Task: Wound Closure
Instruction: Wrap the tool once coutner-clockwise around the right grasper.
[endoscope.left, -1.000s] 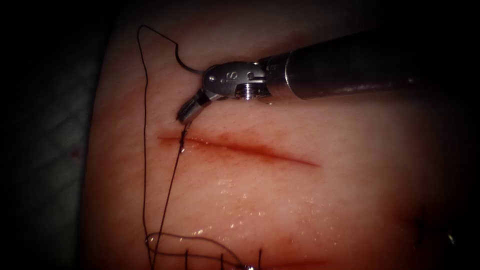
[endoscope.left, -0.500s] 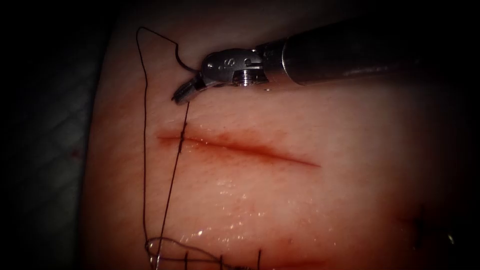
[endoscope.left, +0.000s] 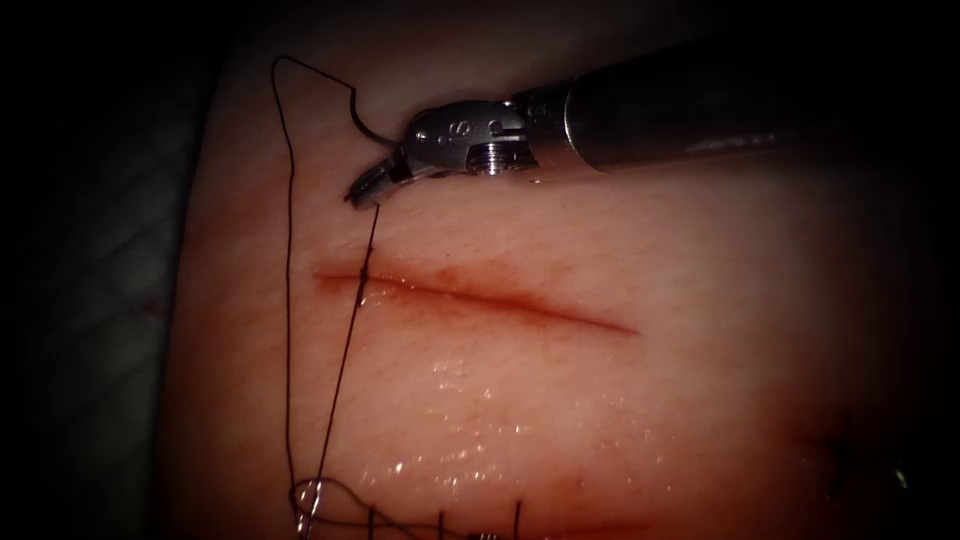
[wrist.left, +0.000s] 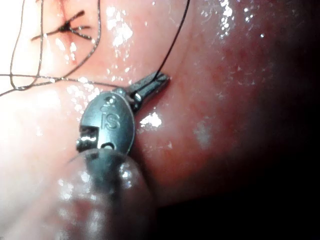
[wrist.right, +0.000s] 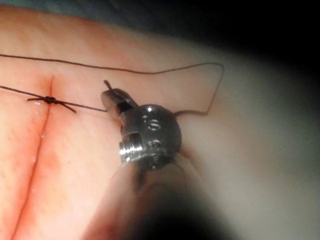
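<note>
Right arm's steel needle-driver tool, jaws pinched on the thin dark thread above the red cut, calls for steady, even tension against the small knot.

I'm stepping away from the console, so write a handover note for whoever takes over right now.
Right gripper: shut on the thin dark thread, above the straight red cut.
Left gripper: shut on thread too.
Done: one small dark knot at the cut's left end.
Left: the cut right of it has no stitches.
Needle: cannot tell where.
</note>
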